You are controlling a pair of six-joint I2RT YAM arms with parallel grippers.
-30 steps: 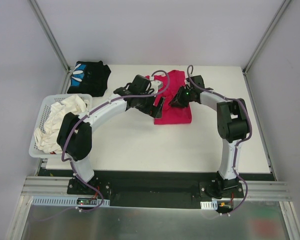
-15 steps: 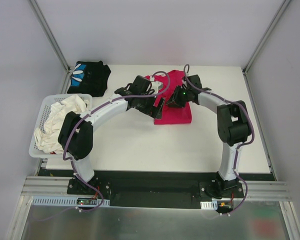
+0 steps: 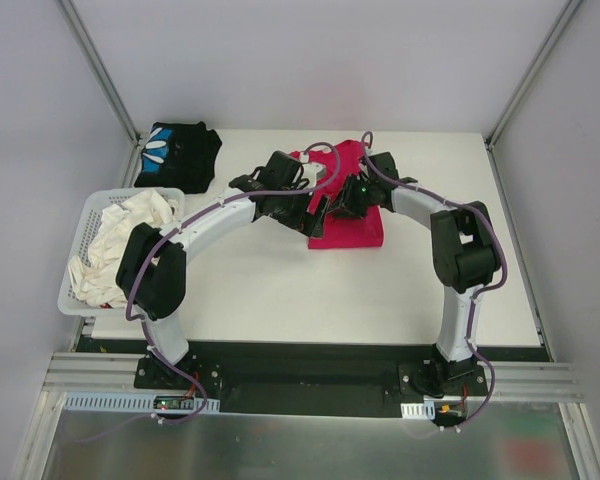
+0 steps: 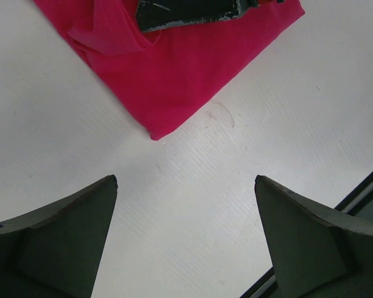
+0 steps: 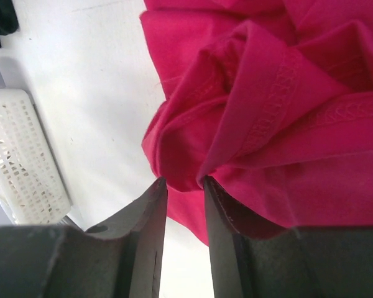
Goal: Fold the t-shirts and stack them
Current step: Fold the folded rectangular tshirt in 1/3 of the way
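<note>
The magenta-red t-shirt [image 3: 358, 232] lies folded at the table's back middle, its near corner [image 4: 155, 131] showing in the left wrist view. My right gripper [image 3: 343, 200] is on the shirt's left side, its jaws a narrow way apart with a bunched fold of the red cloth [image 5: 267, 93] between the tips [image 5: 183, 181]. My left gripper [image 3: 318, 215] hangs wide open just left of the shirt over bare table [image 4: 185, 180], holding nothing. The black t-shirt [image 3: 180, 153] with a blue-and-white print lies folded at the back left corner.
A white lattice basket [image 3: 80, 240] with pale cloth in it stands at the left table edge, also seen as the basket [image 5: 25, 155] in the right wrist view. Metal frame posts rise at both back corners.
My right gripper has slid left across the red shirt toward the left gripper, gathering cloth, and its jaws have widened slightly. The left arm has not moved.
</note>
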